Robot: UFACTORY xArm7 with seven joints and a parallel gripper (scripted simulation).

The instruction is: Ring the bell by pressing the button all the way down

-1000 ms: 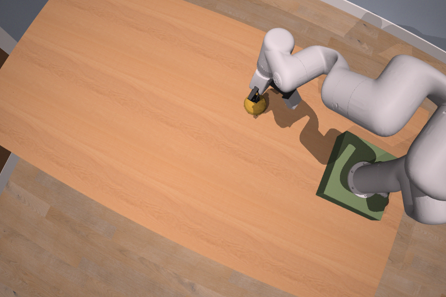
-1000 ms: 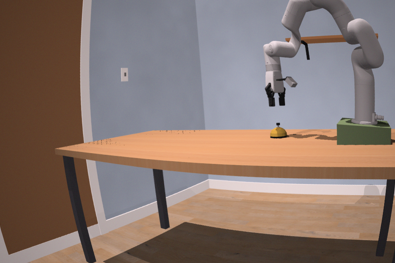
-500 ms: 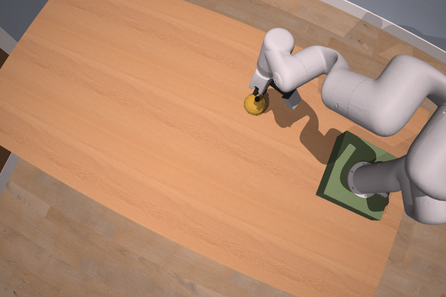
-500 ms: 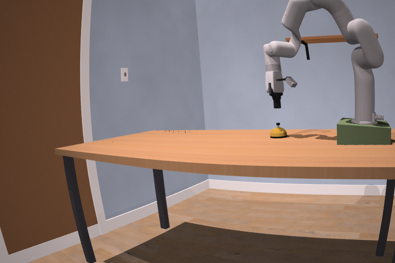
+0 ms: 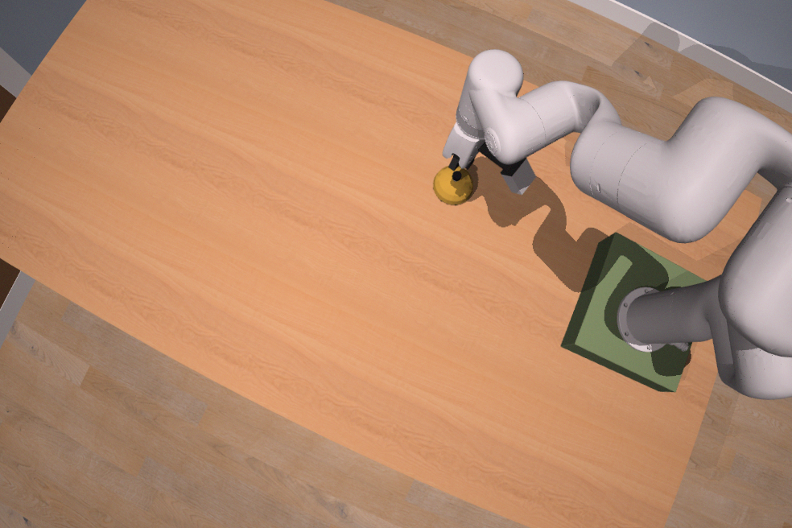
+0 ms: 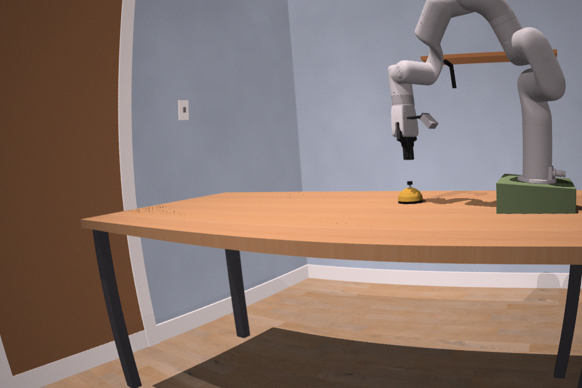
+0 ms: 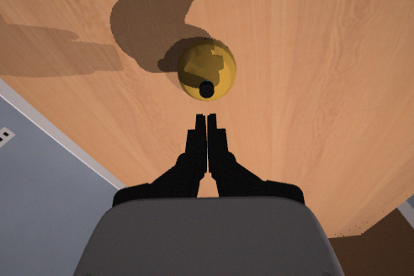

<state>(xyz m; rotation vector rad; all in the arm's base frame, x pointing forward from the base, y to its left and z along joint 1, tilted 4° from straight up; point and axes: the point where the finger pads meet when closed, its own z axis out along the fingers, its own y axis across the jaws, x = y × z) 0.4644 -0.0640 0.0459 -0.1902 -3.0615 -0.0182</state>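
In the exterior view, a brown door (image 6: 49, 183) fills the left side, with a white wall plate (image 6: 183, 109) on the blue-grey wall at about the 2 o'clock direction from it, and the wooden table (image 6: 301, 224) stretches across the middle on dark legs (image 6: 113, 301). On the table stands the yellow desk bell (image 6: 410, 196), upright, with its small black button (image 6: 409, 183) raised on top. Above it, at 12 o'clock from the button and well apart from it, hangs the gripper (image 6: 407, 155), pointing straight down with open air between its tip and the button. Its black fingers are pressed together with nothing between them, as the wrist view shows plainly: the two tips meet in a narrow point, and the bell (image 7: 206, 69) lies beyond them at 12 o'clock, partly under the arm's shadow, the button (image 7: 206, 89) showing as a dark disc near the dome's lower edge. At 3 o'clock from the bell in the exterior view, the white arm (image 6: 536, 132) rises from a green base block (image 6: 511, 201) that sits on the table, and a wooden wall shelf (image 6: 477, 57) shows behind the arm's upper links. From the top view the bell (image 5: 453, 187) lies near the table's far long edge, the closed gripper (image 5: 455, 162) overlapping its upper rim at 12 o'clock, and the base block (image 5: 581, 330) at about 4 o'clock from the bell
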